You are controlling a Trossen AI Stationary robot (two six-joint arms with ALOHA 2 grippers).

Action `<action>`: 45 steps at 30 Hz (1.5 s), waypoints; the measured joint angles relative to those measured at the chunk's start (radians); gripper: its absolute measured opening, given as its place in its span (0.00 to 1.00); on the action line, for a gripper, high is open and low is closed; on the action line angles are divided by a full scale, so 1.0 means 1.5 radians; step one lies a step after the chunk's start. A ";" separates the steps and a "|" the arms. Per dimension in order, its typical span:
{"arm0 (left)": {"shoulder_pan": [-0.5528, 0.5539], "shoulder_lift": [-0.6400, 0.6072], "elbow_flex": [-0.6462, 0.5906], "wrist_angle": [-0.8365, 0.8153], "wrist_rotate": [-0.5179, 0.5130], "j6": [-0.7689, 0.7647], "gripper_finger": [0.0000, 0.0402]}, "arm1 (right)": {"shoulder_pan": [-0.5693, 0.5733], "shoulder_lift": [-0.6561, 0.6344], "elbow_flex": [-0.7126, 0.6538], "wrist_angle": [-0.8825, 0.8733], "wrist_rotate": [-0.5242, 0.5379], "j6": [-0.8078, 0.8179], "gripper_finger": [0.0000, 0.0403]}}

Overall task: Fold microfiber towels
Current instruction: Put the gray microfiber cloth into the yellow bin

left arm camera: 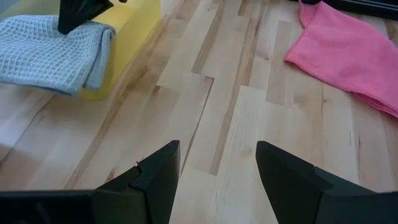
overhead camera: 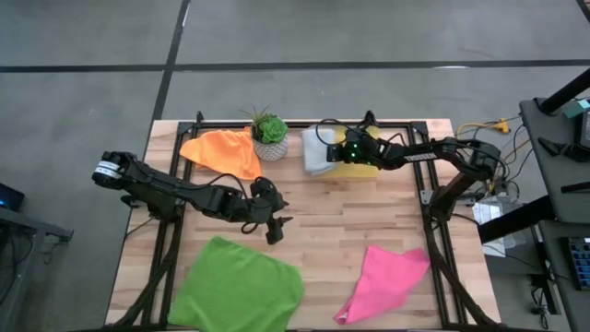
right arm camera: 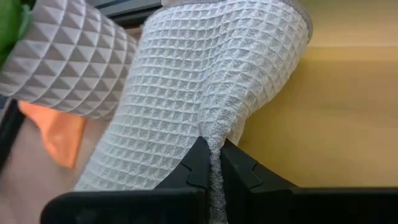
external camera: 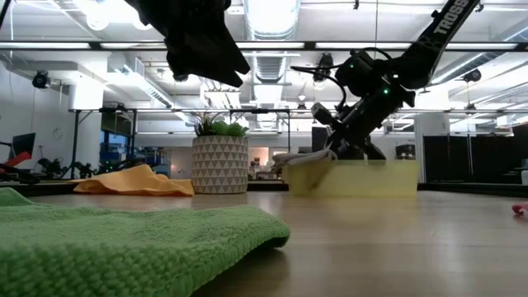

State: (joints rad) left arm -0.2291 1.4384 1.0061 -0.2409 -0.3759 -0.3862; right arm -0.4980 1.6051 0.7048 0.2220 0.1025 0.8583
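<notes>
While my left gripper [left arm camera: 217, 177] hangs open over bare wood, my right gripper [right arm camera: 211, 163] pinches the grey towel [right arm camera: 205, 81] at the yellow bin [overhead camera: 373, 169].

Robotics lab or industrial workshop: open hall, exposed ceiling ducts [external camera: 272, 62], strip lights, grey concrete floor [overhead camera: 83, 55]. Wooden table [overhead camera: 369, 221] on black frame, cables, equipment racks, monitors beside it.
</notes>
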 joint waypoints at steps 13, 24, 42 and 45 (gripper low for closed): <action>0.000 0.000 0.000 0.000 0.000 0.000 0.49 | 0.000 0.000 0.001 -0.045 0.052 0.030 0.03; 0.000 0.000 0.000 -0.001 0.000 0.000 0.49 | 0.000 0.000 0.002 -0.107 0.095 0.018 0.03; 0.000 0.000 0.000 0.001 0.001 0.000 0.49 | 0.000 -0.059 0.005 -0.166 0.084 -0.069 0.37; 0.000 0.000 0.000 0.001 0.001 0.000 0.49 | -0.001 -0.104 0.005 -0.165 0.073 -0.132 0.37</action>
State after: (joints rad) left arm -0.2291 1.4380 1.0065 -0.2401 -0.3748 -0.3866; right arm -0.4989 1.4493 0.7124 -0.0256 0.2117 0.6607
